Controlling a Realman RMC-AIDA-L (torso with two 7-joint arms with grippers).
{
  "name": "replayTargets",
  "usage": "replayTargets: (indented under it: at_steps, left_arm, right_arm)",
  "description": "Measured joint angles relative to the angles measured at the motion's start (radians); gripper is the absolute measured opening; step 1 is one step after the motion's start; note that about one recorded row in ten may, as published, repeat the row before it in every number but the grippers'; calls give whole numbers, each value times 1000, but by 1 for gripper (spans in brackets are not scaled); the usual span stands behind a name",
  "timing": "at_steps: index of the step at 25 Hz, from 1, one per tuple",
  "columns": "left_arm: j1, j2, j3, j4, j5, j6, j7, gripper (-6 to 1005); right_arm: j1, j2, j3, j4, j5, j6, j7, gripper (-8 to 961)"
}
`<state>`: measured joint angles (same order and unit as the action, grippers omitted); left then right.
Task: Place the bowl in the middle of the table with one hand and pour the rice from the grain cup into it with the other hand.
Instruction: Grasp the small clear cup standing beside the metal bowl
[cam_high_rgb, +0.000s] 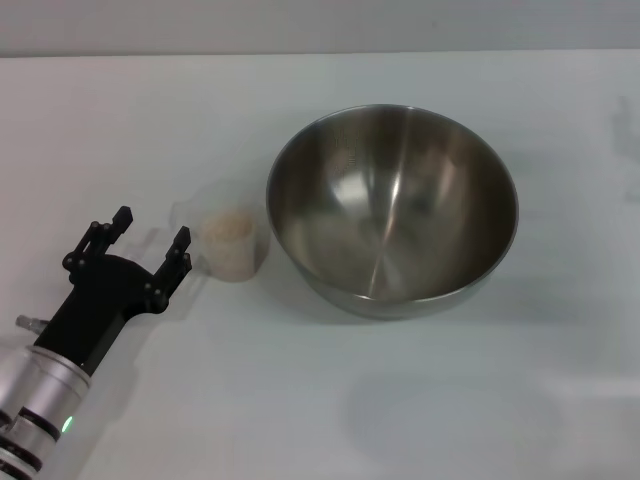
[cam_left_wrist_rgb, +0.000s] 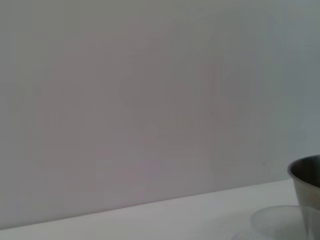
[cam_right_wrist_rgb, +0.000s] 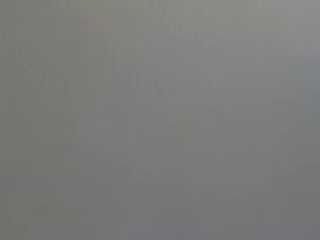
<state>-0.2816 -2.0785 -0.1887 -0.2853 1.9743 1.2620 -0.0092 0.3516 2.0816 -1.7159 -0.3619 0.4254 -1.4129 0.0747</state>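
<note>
The steel bowl stands empty near the middle of the white table. Just to its left stands the clear grain cup with rice in it, upright. My left gripper is open and empty, its fingers just left of the cup, one fingertip close to the cup's side. In the left wrist view an edge of the bowl and the cup's rim show. My right gripper is out of view; its wrist view shows only plain grey.
A grey wall rises behind the table's far edge. Bare tabletop lies in front of and to the right of the bowl.
</note>
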Motion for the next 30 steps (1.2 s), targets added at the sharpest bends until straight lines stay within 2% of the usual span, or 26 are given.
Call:
replayTargets:
  at_steps: [16, 30]
  left_arm:
    - [-41, 2, -60, 15, -5, -57, 0, 713]
    - [-70, 0, -55, 5, 0, -88, 0, 712]
  right_arm:
    - [-5, 2, -4, 0, 0, 0, 1, 481]
    - [4, 1, -5, 0, -1, 7, 1, 481]
